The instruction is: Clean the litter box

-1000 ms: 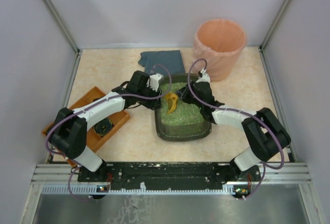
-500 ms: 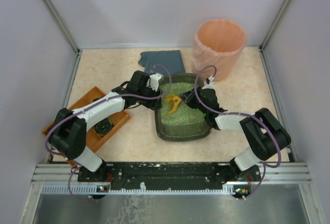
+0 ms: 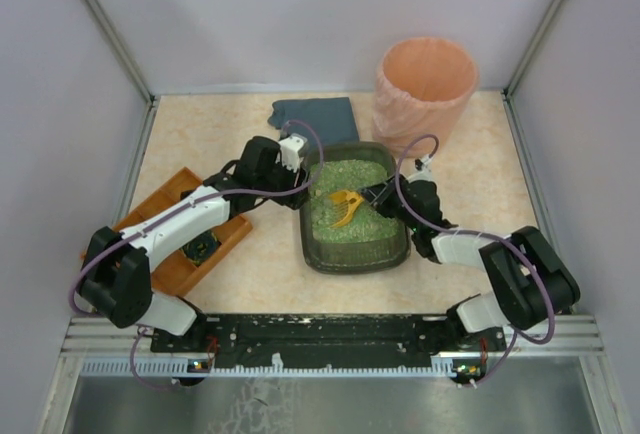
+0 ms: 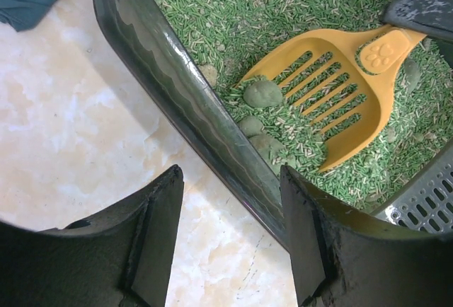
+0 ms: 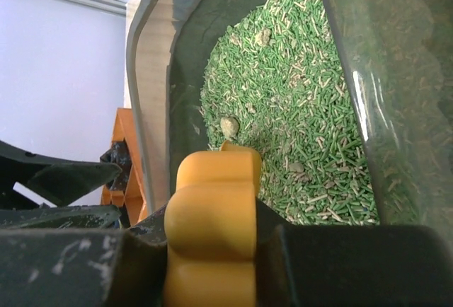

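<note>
The litter box [image 3: 306, 240] is a dark grey-green tray of green pellets in the middle of the table. My right gripper [image 3: 380, 194] reaches in from the right, shut on the handle of a yellow slotted scoop [image 3: 347, 204]. In the left wrist view the scoop [image 4: 333, 95] lies in the litter with a grey-green clump [image 4: 263, 93] and pellets on its blade; more clumps [image 4: 267, 144] sit beside it. My left gripper [image 4: 230, 180] stands open over the table just outside the box's left wall [image 4: 177, 88], holding nothing. The right wrist view shows the scoop handle [image 5: 210, 180] clamped between the fingers.
A tall peach bin [image 3: 425, 84] stands behind the box at the right. A dark blue cloth [image 3: 315, 117] lies behind the box. An orange wooden tray [image 3: 170, 259] with a small black object [image 3: 200, 247] sits at the left, under my left arm.
My left gripper has opened and drawn back a little from the box's left rim. The right gripper has swung the scoop lower and flatter into the litter.
</note>
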### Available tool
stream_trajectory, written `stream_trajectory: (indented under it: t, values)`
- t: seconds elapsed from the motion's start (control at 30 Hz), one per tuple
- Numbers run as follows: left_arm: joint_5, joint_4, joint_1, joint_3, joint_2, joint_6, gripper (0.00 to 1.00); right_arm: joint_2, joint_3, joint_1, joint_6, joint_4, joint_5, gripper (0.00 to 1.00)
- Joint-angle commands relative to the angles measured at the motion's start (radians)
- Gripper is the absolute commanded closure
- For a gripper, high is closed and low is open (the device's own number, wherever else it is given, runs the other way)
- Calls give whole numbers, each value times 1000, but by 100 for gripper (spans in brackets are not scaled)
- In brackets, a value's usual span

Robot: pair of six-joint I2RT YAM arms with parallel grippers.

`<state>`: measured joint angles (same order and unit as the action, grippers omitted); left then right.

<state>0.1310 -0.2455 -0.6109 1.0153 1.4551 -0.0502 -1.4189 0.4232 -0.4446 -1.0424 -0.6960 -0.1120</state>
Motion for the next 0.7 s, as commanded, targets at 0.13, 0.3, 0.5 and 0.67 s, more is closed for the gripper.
stream_trajectory:
  t: [0.13,0.3,0.5,0.67]
  values:
    - [-21,28,-1,-15,-29,-4,37,97,-61,58,5,-101,-67,100]
    - [-29,31,-1,-16,-36,-7,37,115,-107,108,-24,-194,-116,100]
    - [-39,57,0,-35,-73,-13,37,140,-151,174,-82,-276,-180,100]
    - [-69,100,2,-68,-127,-27,37,143,-188,245,-172,-388,-261,100]
